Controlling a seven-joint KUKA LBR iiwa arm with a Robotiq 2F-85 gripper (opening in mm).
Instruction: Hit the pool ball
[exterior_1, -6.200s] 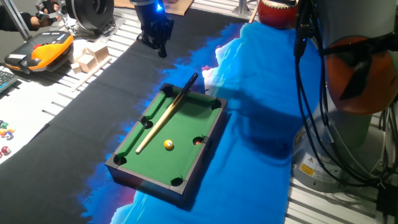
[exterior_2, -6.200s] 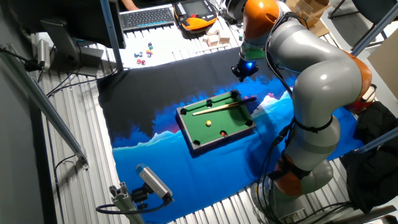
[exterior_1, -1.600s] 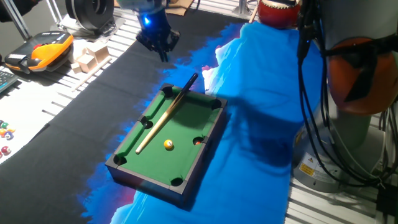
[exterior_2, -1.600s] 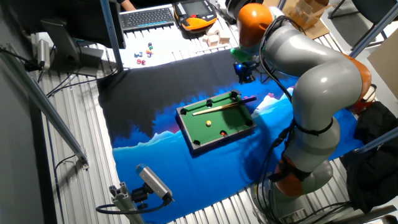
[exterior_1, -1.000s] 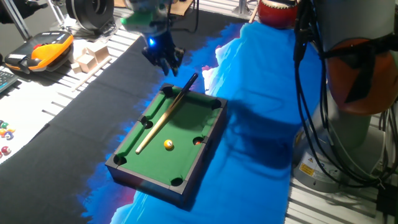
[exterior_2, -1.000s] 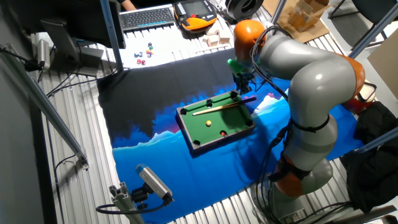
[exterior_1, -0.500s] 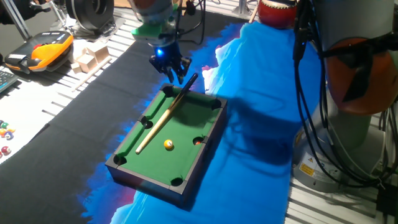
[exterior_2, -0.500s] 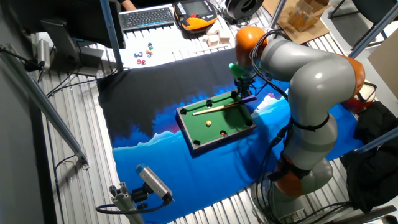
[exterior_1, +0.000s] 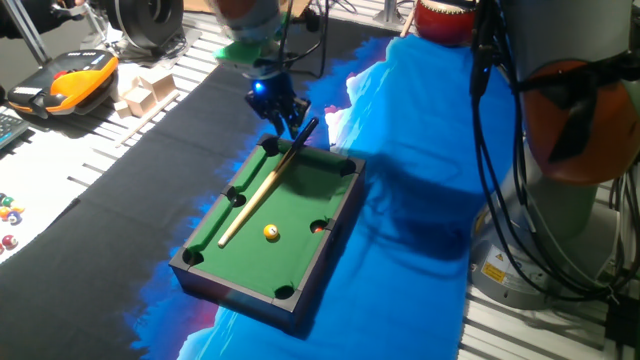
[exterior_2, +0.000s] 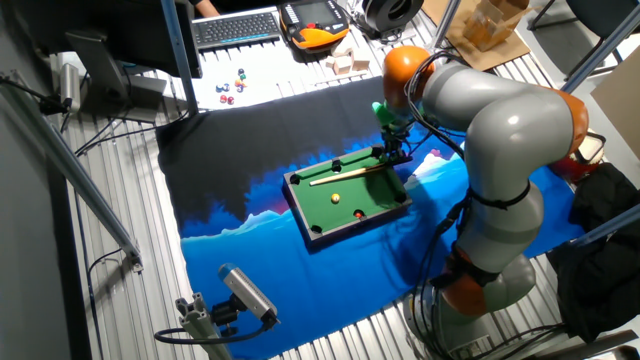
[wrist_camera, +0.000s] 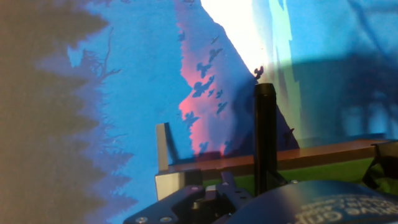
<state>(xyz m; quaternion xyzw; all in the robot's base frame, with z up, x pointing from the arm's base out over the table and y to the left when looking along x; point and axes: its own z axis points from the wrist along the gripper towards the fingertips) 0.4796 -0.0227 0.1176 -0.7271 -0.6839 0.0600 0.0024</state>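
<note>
Lowered and shifted since a second ago, now close above the dark butt end of the cue stick (exterior_1: 268, 184) where it overhangs the far rim of the mini pool table (exterior_1: 330, 232). Gripper (exterior_1: 285, 117) pointing down, blue light glowing on its body; fingers part open. Reaches from the grey-and-orange arm (exterior_2: 500, 120) bent over the table's far end. Seen through the hand view as a black cue butt (wrist_camera: 265, 134) standing up past the table's wooden rim (wrist_camera: 323, 155). Pool ball (exterior_1: 270, 232) glossy yellow-orange with a small white spot, resting on the green felt near the cue's pale tip, well apart from the gripper.
</note>
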